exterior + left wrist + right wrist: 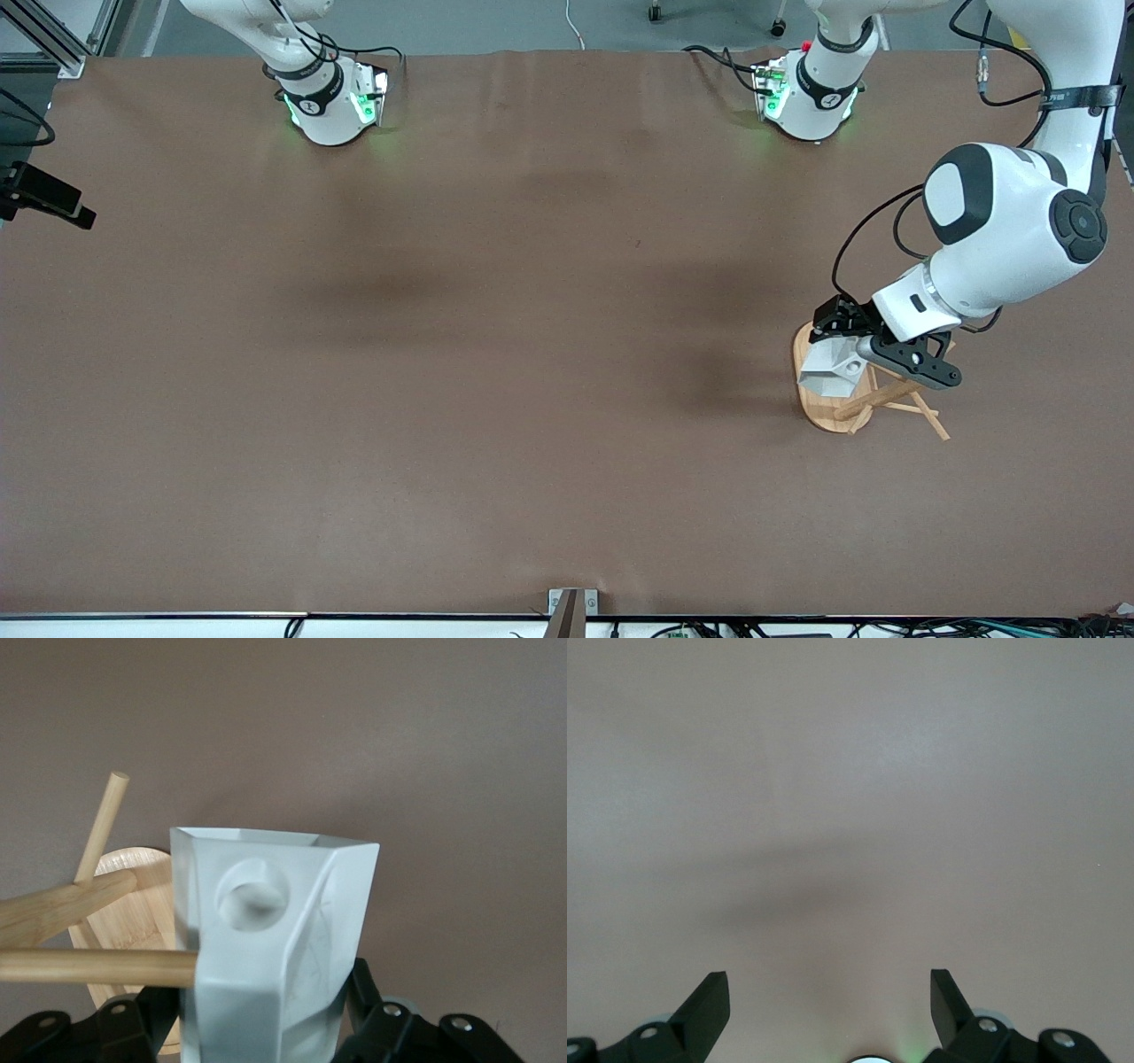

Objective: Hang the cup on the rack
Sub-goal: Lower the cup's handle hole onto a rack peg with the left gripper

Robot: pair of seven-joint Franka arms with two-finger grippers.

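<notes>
My left gripper (pixel 849 344) is shut on the white faceted cup (pixel 833 368) and holds it over the bamboo rack (pixel 828 415), which stands toward the left arm's end of the table. In the left wrist view the cup (pixel 275 939) fills the space between the black fingers (pixel 381 1028), and the round hole in its flat handle tab faces the camera. A horizontal peg (pixel 97 966) of the rack (pixel 133 904) ends against the cup's edge, below the hole. My right gripper (pixel 830 992) waits open over bare brown table, with nothing between its fingers.
Both arm bases (pixel 328 97) stand along the table's back edge. My black right gripper (pixel 44 199) juts in at the right arm's end. A small metal bracket (pixel 571 607) sits at the table edge nearest the front camera.
</notes>
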